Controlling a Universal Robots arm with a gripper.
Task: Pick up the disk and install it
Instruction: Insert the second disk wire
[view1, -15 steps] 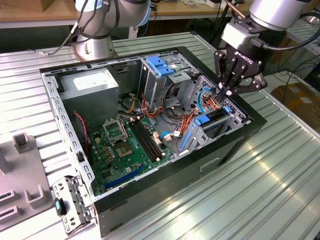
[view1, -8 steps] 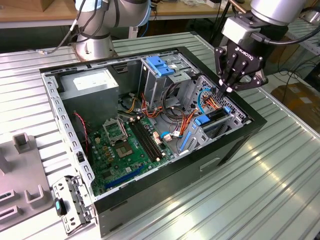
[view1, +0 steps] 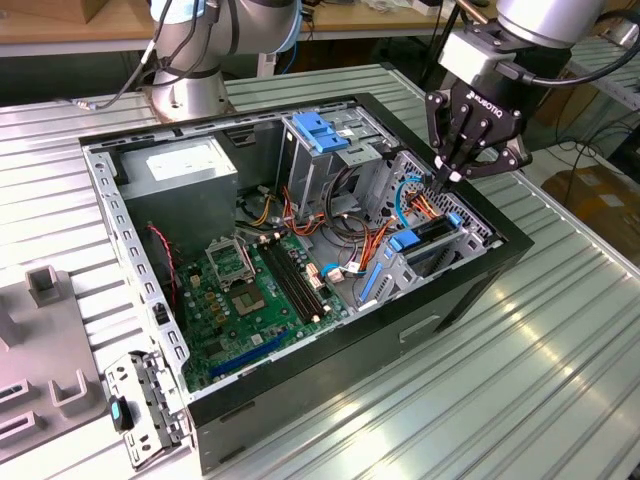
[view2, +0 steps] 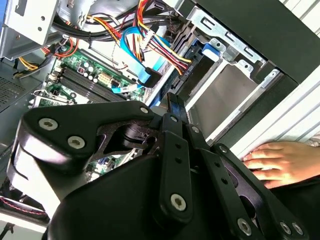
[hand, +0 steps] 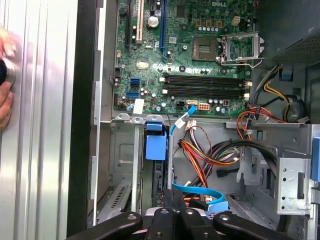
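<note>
The gripper hangs over the drive bay at the exterior view's right end of the open computer case, its fingertips drawn together and holding nothing. The disk stands on edge in that bay, blue rail uppermost. The second wrist view adds a person's hand resting on the table beside the case.

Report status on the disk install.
Gripper shut, over drive bay. Disk edge-on in bay, blue rail showing. Cables close beside; person's hand outside the case.
</note>
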